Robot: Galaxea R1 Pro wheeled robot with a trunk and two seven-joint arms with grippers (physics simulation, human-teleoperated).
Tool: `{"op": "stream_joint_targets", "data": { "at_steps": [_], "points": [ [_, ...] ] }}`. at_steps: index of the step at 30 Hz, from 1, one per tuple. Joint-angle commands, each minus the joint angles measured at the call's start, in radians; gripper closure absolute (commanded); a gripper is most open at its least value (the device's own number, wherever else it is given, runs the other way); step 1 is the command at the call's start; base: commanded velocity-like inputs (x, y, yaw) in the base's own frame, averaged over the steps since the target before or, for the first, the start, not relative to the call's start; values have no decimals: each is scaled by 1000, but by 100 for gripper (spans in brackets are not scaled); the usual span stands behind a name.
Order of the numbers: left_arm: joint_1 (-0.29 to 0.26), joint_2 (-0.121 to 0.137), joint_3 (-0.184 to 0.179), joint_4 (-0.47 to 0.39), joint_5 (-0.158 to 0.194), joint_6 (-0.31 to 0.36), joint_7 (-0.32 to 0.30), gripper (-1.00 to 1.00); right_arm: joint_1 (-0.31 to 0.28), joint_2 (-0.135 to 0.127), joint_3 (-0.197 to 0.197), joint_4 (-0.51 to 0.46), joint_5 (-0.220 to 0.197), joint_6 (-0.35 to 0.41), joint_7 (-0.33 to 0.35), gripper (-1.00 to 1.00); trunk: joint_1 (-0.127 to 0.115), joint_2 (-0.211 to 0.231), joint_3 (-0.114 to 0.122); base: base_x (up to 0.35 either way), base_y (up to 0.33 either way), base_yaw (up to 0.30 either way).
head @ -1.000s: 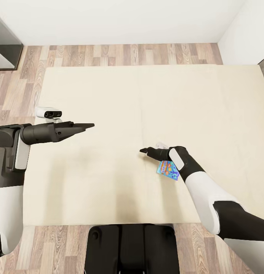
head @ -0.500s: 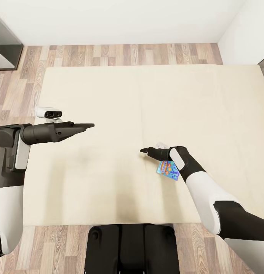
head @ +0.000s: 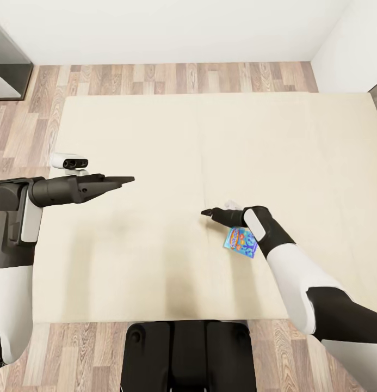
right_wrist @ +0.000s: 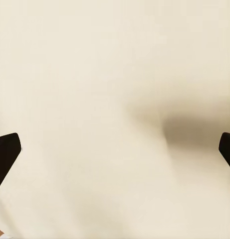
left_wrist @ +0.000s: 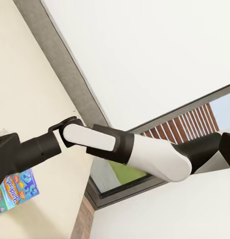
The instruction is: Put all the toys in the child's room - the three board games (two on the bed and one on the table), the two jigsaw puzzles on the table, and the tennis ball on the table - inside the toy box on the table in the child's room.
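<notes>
Since the earlier frames the right arm has eased a little away from the robot and rightward, its wrist covering slightly less of the box beneath it; the left arm has not shifted. The right end effector hangs low over the bed, and in the right wrist view its two dark fingertips stand wide apart with only mattress between them, so it grips nothing. The left end effector stretches out level above the bed, fingers wide apart and empty.

The small blue board game lies flat on the mattress, partly under the right wrist, behind the fingertips rather than between them. It is probably light and stiff, a thin cardboard box with a slick printed lid; lying flush on a soft surface, it likely wants a pinch across a short edge, the mattress giving way beneath the lower finger.

Count: one board game, one bed, two end effectors
</notes>
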Motion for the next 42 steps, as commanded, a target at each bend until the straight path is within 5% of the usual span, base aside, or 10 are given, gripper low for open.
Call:
{"op": "stream_joint_targets", "data": {
  "at_steps": [1, 22, 42],
  "points": [
    [0, 0, 0, 0, 0, 11, -3, -100, -1, -1, -2, -25, 2, 28, 2, -100, 1, -2, -1, 0, 0, 0],
    [0, 2, 0, 0, -1, 11, -2, -100, 6, -49, -11, -240, 0, 267, 1, -100, 1, -2, -1, 0, 0, 0],
    [0, 9, 1, 0, -1, 11, 1, -100, 56, -216, -14, -313, -21, 323, 18, -100, 1, -2, -1, 0, 0, 0]
  ]
}}
